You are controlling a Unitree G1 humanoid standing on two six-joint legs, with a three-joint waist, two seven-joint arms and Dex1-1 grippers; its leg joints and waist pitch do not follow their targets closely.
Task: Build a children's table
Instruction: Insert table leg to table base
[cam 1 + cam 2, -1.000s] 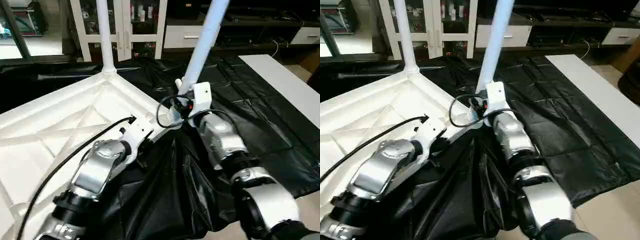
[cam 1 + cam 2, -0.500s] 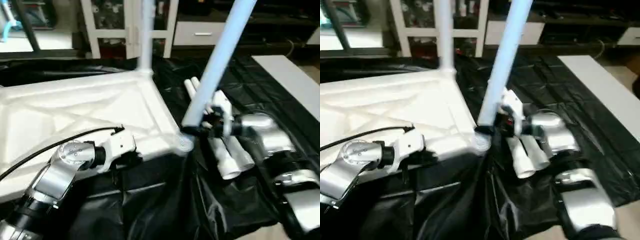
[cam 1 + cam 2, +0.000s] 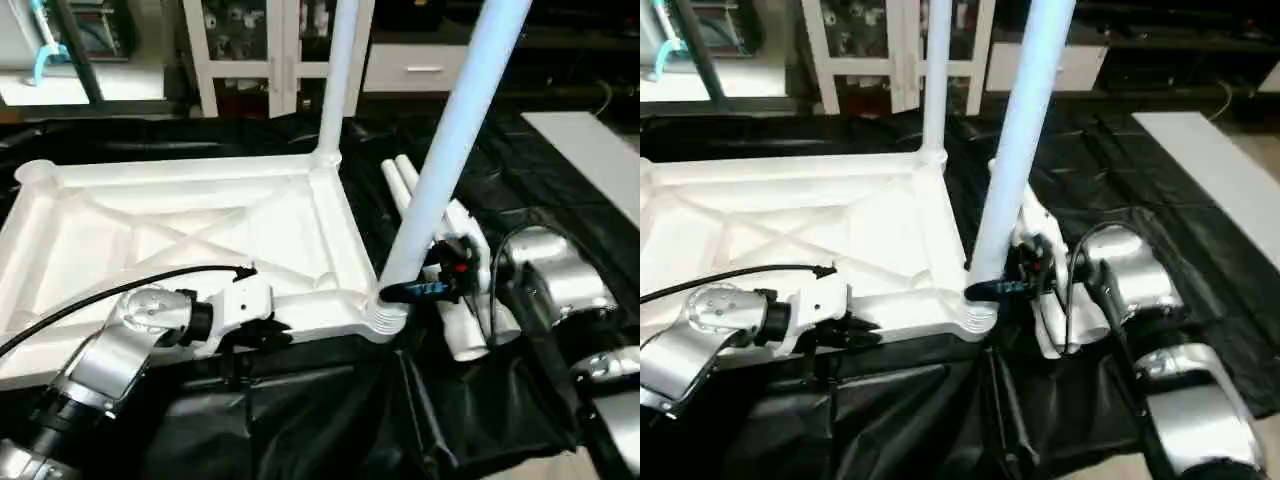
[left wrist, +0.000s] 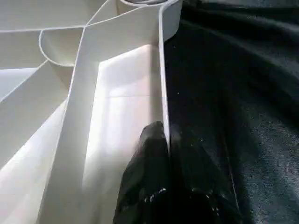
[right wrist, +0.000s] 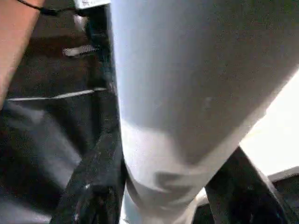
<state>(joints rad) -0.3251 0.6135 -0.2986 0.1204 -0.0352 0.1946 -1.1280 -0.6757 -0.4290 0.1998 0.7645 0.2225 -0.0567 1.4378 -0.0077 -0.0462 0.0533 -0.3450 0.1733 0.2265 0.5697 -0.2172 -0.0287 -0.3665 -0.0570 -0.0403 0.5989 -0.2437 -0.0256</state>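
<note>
The white tabletop point(image 3: 180, 215) lies underside up on a black sheet, its X ribs showing. One white leg point(image 3: 337, 80) stands upright in the far right corner socket. A second leg point(image 3: 455, 130) leans right, its lower end in the near right corner socket point(image 3: 385, 318). My right gripper point(image 3: 408, 291) is shut on this leg just above the socket, with its fingers point(image 5: 88, 186) on either side of the leg point(image 5: 187, 70). My left gripper point(image 3: 252, 337) is shut on the tabletop's near rim point(image 4: 161, 70), a finger point(image 4: 149, 158) on each face. Two loose legs point(image 3: 440, 250) lie right of the tabletop.
The black sheet point(image 3: 300, 420) covers the floor and bunches up below the near rim. A white cabinet point(image 3: 260, 40) and dark low furniture stand at the back. A long white board point(image 3: 590, 150) lies at the right. A black cable point(image 3: 100, 300) runs along my left forearm.
The camera has swung, so the whole picture has shifted. The held leg still leans right, with its lower end in the near right socket. My left gripper keeps its hold on the rim.
</note>
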